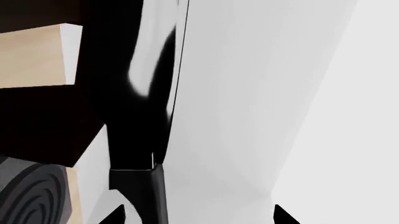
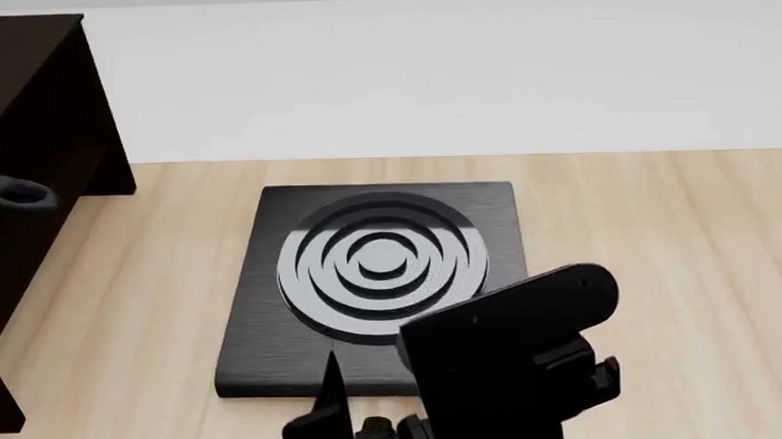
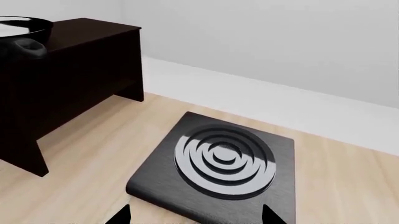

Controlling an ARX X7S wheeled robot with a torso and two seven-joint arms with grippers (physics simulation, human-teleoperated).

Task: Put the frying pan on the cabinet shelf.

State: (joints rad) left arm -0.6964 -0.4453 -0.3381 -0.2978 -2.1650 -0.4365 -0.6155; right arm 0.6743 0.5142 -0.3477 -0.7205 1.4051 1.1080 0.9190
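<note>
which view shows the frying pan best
The right wrist view: the frying pan sits on top of the dark cabinet, rim and glossy inside visible. The head view catches only its handle loop. The left wrist view shows a close black shape, hard to identify.

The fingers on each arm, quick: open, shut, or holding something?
Left gripper: open, fingers spread, with the frying pan close by but not clamped.
Right gripper: open, holding nothing.
</note>
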